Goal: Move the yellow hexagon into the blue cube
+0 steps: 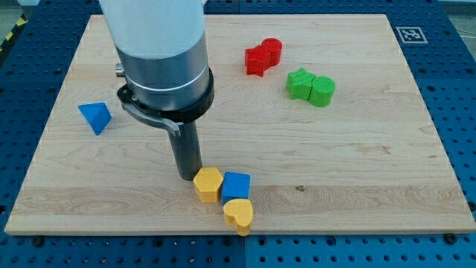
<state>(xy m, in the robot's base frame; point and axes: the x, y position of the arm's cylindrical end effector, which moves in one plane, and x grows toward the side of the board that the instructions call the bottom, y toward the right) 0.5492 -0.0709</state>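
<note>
Near the view's bottom centre of the bench point(357, 171), the yellow hexagon point(208, 184) sat flat with its top face up, touching the blue cube point(236, 184) on that cube's left side. It showed no clear long axis; one flat side faced the view's bottom. A yellow heart point(239, 215) lay just below the cube, touching it, its notch turned toward the view's top.

My tip point(187, 177) rested just beside the hexagon at its upper left, apparently touching it. The rod stood upright, dropping straight from the wide grey and white arm body that filled the view's top left. No gripper was fitted, so nothing could be said of opening or closing.

A blue triangular block point(95, 117) lay well apart toward the view's left. Two red blocks point(263, 56) touched each other near the top centre, and two green blocks point(311, 85) touched each other just to their right.
</note>
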